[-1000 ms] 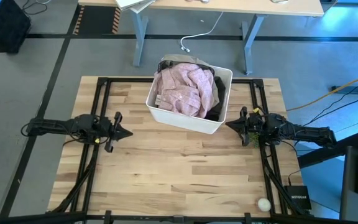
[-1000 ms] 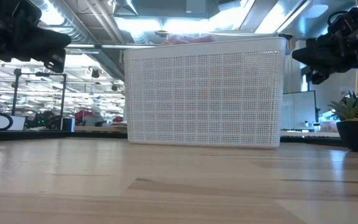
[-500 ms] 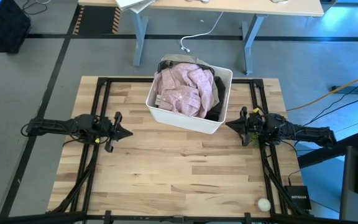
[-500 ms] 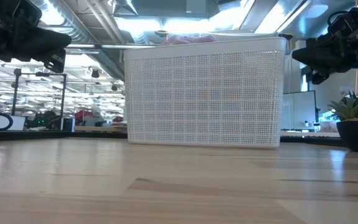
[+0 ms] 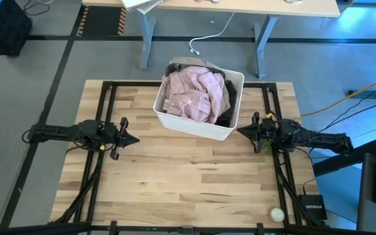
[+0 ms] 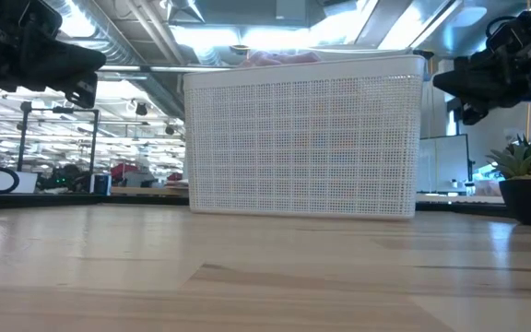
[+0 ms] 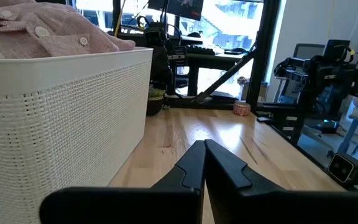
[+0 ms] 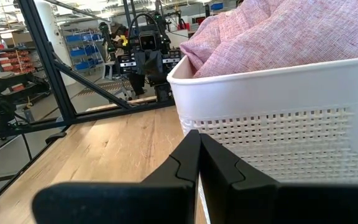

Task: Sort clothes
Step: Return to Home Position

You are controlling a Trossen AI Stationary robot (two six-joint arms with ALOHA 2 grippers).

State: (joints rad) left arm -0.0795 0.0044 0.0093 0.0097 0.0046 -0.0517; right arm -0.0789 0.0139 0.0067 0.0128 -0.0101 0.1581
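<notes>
A white plastic bin (image 5: 198,124) stands at the table's far middle, heaped with clothes. A pale pink shirt (image 5: 191,94) lies on top; it also shows in the left wrist view (image 7: 42,28) and the right wrist view (image 8: 291,34). A black garment (image 5: 229,98) shows at the bin's right side and a grey-beige one (image 5: 185,63) at its far edge. The olive-green and navy garments are hidden. My left gripper (image 5: 134,139) is shut and empty, left of the bin. My right gripper (image 5: 240,130) is shut and empty, right of the bin. Both hover above the table.
A small potted plant (image 6: 528,180) stands at the table's right edge near my right arm. A white ball (image 5: 277,213) and a small black box (image 5: 313,210) lie at the near right corner. Bare wood (image 5: 188,183) spreads in front of the bin.
</notes>
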